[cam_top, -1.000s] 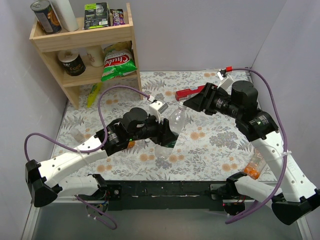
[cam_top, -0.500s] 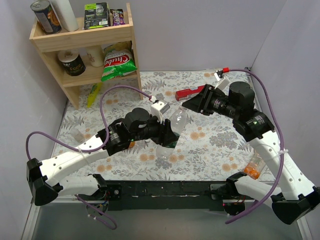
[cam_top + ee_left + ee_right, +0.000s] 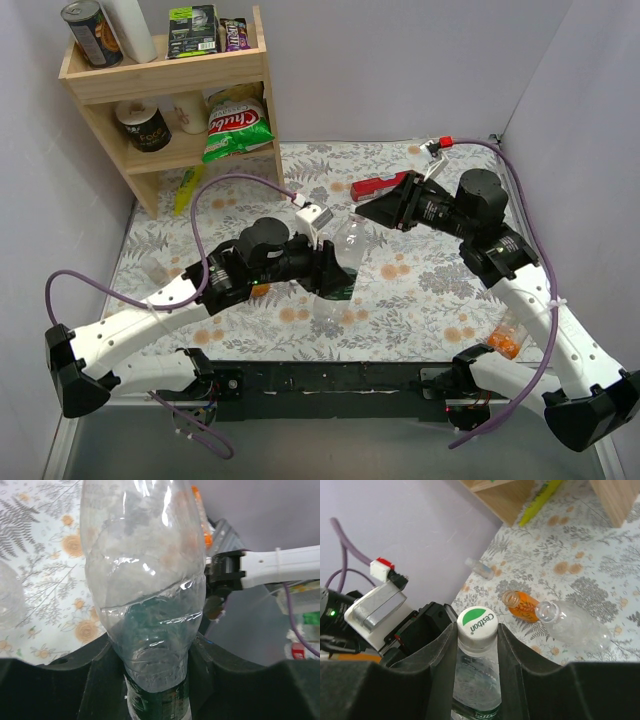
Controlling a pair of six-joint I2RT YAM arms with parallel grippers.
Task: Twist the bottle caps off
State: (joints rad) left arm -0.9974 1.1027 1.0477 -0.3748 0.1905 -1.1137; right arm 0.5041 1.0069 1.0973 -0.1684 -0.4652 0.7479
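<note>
Right wrist view: one clear green-labelled plastic bottle, held at both ends.
Left gripper clamps its body; right gripper pinches its round white-and-green plastic cap.

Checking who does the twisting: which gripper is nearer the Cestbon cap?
Right. The right gripper pinches the Cestbon cap from both sides; the left gripper clamps the bottle lower down.

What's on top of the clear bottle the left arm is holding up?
A white cap with a green Cestbon logo sits on the bottle, between the right gripper's fingers. It covers the bottle's mouth and threads; whether the fingers grip it is unclear.
</note>
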